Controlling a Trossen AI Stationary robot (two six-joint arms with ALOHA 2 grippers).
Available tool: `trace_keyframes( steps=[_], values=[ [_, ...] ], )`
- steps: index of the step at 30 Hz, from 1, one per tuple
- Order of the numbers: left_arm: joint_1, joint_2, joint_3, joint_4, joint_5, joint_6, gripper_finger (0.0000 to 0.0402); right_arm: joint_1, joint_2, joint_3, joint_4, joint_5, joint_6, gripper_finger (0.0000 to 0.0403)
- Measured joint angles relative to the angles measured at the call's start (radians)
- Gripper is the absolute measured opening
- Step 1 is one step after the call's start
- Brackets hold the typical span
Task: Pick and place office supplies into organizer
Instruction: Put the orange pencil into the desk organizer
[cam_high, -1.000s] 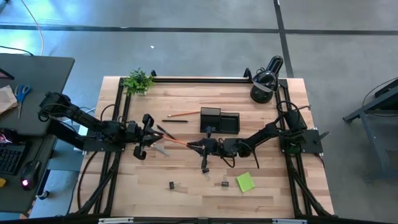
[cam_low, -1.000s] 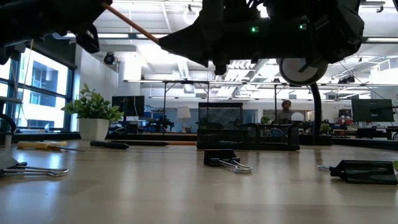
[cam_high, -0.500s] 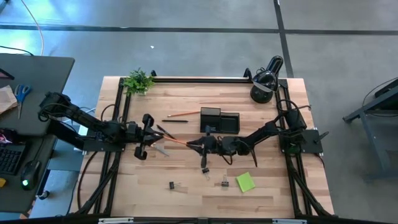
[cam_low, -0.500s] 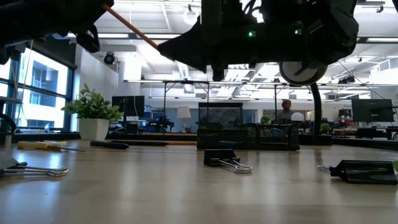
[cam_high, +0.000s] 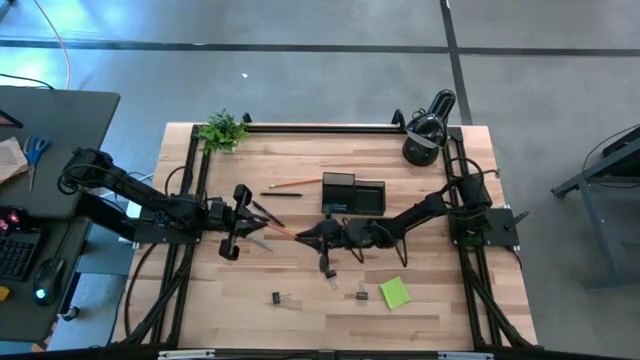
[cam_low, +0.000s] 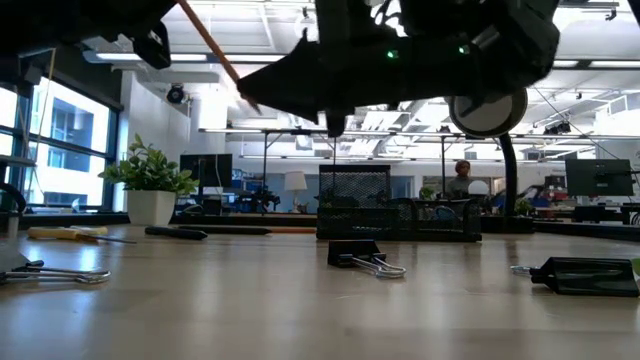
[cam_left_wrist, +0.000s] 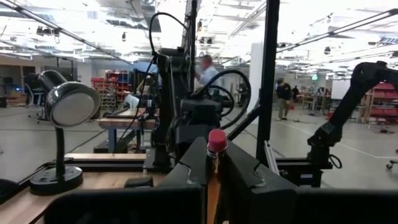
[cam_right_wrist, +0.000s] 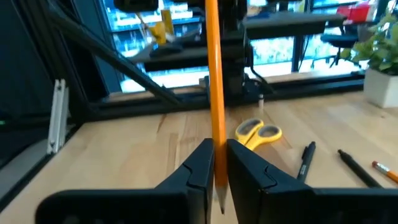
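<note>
Above mid-surface an orange pencil spans the two grippers. The left gripper has its jaws pressed onto the eraser end, seen in the left wrist view. The right gripper has its jaws pinching the pointed end. Over the last second the right gripper has slid toward the left one and the pencil has tilted steeper in the low view, so the handover looks nearly made; the left has not let go. The organizer stands just behind the right gripper. A second pencil, pens, clips and sticky pad lie on the surface.
</note>
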Motion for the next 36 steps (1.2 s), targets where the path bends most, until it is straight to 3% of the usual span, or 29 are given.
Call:
trace_keyframes(
  steps=[12, 20, 27, 36],
  values=[
    [-0.001, 0.002, 0.011, -0.03, 0.059, 0.014, 0.0005, -0.001, 0.111, 0.195, -0.157, -0.034, -0.019, 0.0032],
    [0.0, 0.001, 0.012, -0.094, 0.108, 0.017, 0.0004, 0.0, 0.114, 0.216, -0.216, -0.044, -0.019, 0.004],
    [-0.001, 0.001, 0.011, -0.14, 0.154, 0.016, 0.0004, 0.0, 0.109, 0.217, -0.264, -0.127, -0.008, 0.0068],
    [0.0, 0.001, 0.011, -0.18, 0.165, 0.021, 0.0006, -0.003, 0.1, 0.217, -0.163, -0.126, -0.018, 0.0109]
  ],
)
